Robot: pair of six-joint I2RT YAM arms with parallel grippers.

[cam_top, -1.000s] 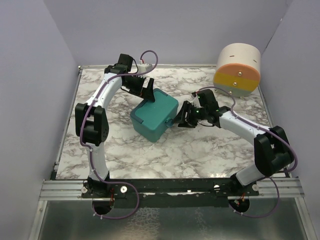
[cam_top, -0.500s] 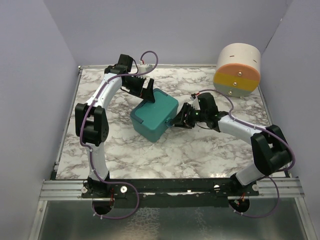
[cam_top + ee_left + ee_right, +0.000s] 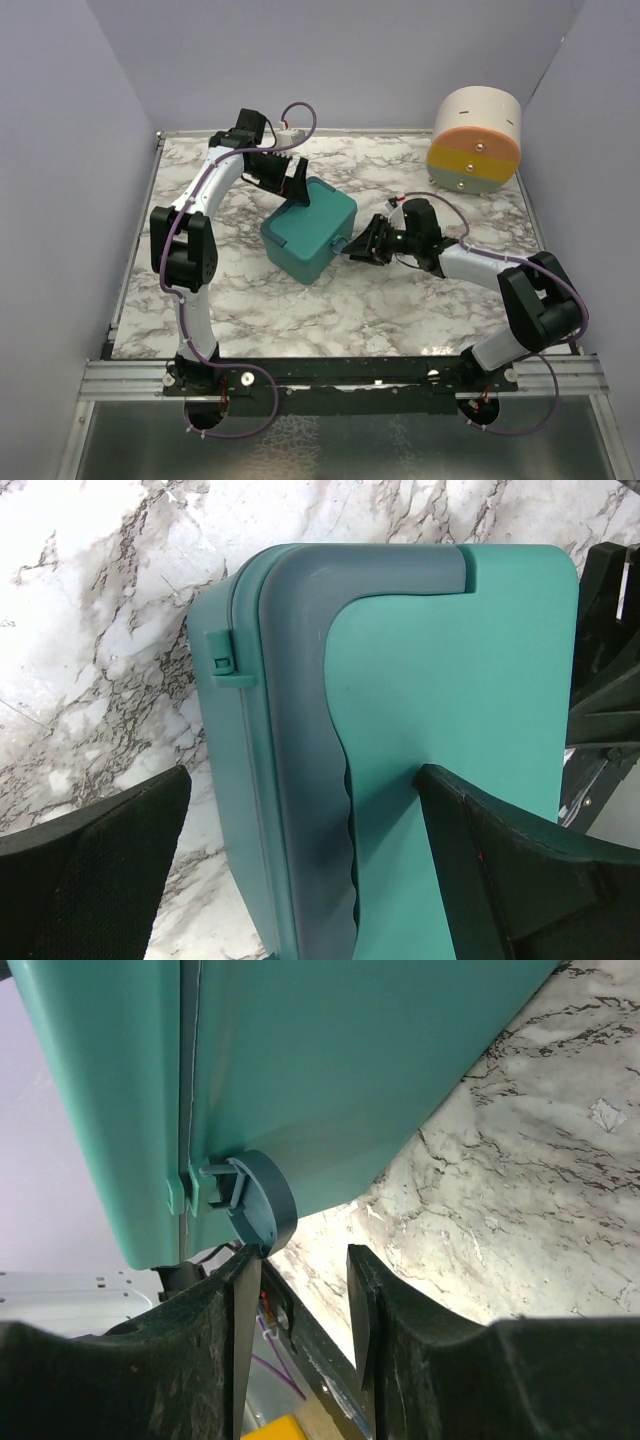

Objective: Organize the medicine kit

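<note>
**Operator:** Where is the medicine kit (image 3: 310, 232)?

**Technician:** It sits at the middle of the marble table (image 3: 400, 300), with its lid (image 3: 450, 660) shut. It is turned at an angle to the table edges and lies between the two grippers. The round drawer unit (image 3: 478, 140) stands well apart from it, at the far right corner.

**Operator:** What is the condition of the left gripper (image 3: 300, 780)?

**Technician:** Its jaws are spread wide and grip nothing. The gripper hangs over the far end of the kit. One finger (image 3: 90, 870) is above bare table, just beside the kit's wall. The other is above the lid, and I cannot confirm whether it touches the lid.

**Operator:** And the right gripper (image 3: 305, 1290)?

**Technician:** Its jaws are partly apart, leaving a narrow gap. The table surface and things beyond it show through that gap, so nothing is grasped. The gripper sits low against the kit's right-hand wall, at the round grey-blue latch (image 3: 262, 1200). One fingertip (image 3: 240, 1300) is at the lower rim of the latch, either touching it or very nearly, and I cannot tell which. The second fingertip stands clear of both the latch and the kit.
</note>
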